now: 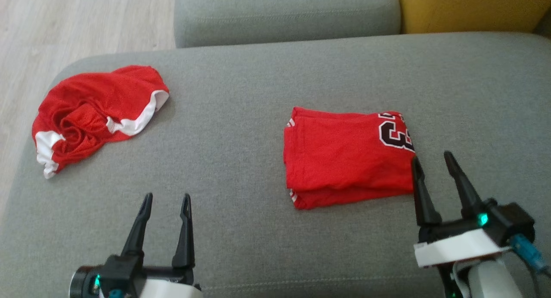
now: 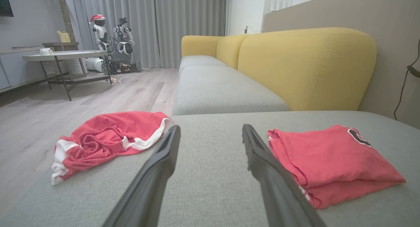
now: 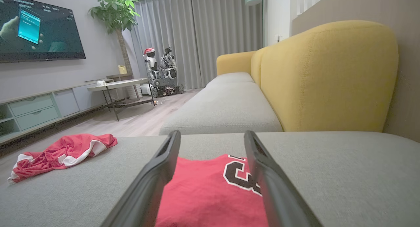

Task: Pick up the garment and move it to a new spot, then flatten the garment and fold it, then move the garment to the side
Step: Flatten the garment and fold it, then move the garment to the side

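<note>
Work surface: grey sofa cushion [image 1: 258, 82].
Task garment: folded red jersey [image 1: 344, 160], a flat rectangle lying right of centre on the cushion, with the number patch at its far right corner.
Other item: crumpled red shorts [image 1: 94, 113], an unfolded heap near the cushion's left edge, well apart from the jersey.
Claw, left: left gripper [image 1: 167, 197], fingers spread wide and empty, over bare cushion between the two items.
Claw, right: right gripper [image 1: 431, 156], fingers spread wide and holding nothing, tips at the jersey's right edge.
Contact: probably none; the head view is too soft to tell hovering from touching.
Bearing: in the right wrist view the jersey lies straight ahead and under the fingers. From the left claw it lies ahead and to the right.
Long axis: left to right across the head view, crosswise to the right fingers.
Nearer arm: right.
Stage estimate: the fold looks complete; the move to the side remains.
</note>
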